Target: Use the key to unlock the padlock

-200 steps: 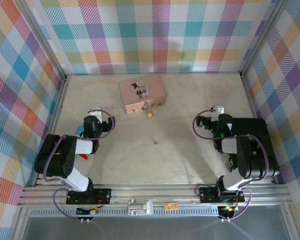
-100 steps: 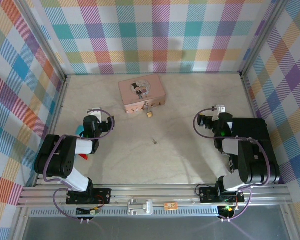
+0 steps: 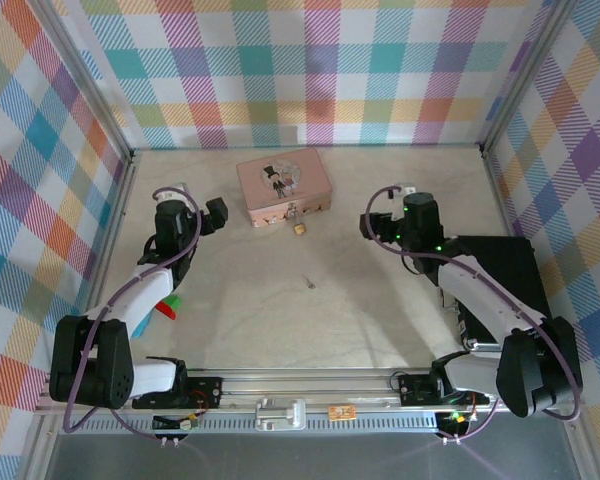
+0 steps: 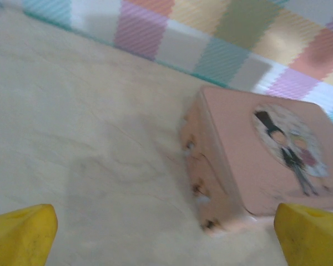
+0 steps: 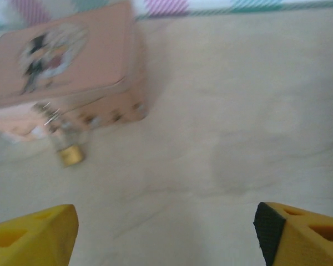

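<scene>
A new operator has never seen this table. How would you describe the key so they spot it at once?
Find the pink tin near the back of the table, with the brass padlock at its front edge. Toward the near edge from the padlock, the key lies alone on the bare surface. It is a thin grey sliver, not gold, and touches nothing.

1. The black-and-white jointed left arm (image 3: 140, 290) is stretched forward from its base, forearm angled up and slightly inward.
2. The left gripper (image 3: 212, 212), black with yellow-tipped fingers, points toward the centre. In the left wrist view (image 4: 166, 238) its yellow fingertips (image 4: 22, 233) sit at opposite corners, spread wide.
3. The matching right arm (image 3: 480, 295) reaches forward and leans inward.
4. The right gripper (image 3: 372, 226) faces left across the middle, and in the right wrist view (image 5: 166, 235) its yellow tips (image 5: 36, 233) are wide apart too.
</scene>
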Tool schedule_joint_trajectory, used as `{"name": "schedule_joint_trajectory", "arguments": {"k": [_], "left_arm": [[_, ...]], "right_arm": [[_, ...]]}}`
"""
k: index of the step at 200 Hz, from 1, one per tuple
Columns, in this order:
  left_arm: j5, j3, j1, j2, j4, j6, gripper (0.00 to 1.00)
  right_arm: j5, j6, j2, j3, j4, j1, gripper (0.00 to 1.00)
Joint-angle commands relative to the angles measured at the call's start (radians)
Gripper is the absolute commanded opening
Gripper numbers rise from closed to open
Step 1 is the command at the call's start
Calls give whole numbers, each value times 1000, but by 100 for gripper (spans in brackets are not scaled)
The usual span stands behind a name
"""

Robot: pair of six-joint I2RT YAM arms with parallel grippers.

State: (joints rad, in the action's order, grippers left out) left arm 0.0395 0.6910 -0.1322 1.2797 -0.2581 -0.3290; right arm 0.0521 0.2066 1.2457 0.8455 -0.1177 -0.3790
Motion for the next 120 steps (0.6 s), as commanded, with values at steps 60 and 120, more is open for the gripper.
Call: {"name": "schedule_joint_trajectory", "arguments": {"k": [60,120], "left_arm": [[-50,-136,-165,-16,-34,-380,100],[-20,-155,-164,-32,-14,-378,100]], "right_arm": [[-38,212,356,264,-438,-394,57],[33,249,579,404,-476,-456,43]]}}
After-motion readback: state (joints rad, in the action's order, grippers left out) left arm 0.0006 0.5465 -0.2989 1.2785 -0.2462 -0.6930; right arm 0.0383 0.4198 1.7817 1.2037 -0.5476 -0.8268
